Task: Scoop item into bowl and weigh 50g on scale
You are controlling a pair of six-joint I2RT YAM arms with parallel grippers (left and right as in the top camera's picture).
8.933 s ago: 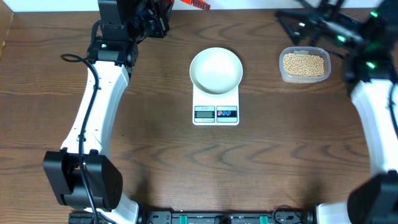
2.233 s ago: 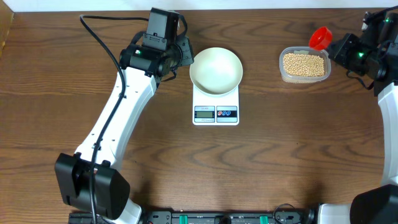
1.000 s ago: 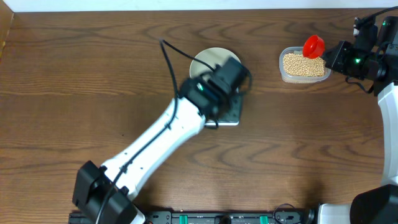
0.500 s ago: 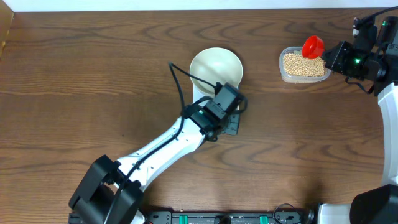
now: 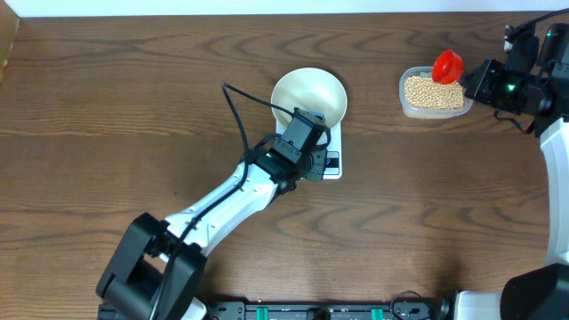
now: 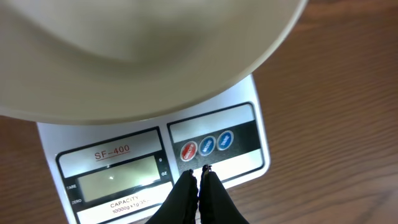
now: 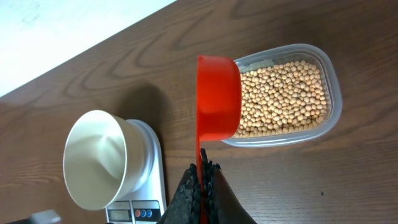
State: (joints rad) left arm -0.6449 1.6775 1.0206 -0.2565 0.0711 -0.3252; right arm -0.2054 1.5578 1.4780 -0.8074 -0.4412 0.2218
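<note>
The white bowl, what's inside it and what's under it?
The bowl looks empty inside. It sits on the scale, whose top is hidden beneath it; only its front panel shows.

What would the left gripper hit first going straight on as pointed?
Probably the scale, on its front panel just below the red button; the shut left gripper points there, though its height above it is unclear.

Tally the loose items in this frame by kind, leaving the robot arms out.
White bowl: 1
Digital kitchen scale: 1
Clear plastic tub of beans: 1
Red scoop: 1
Total: 4
</note>
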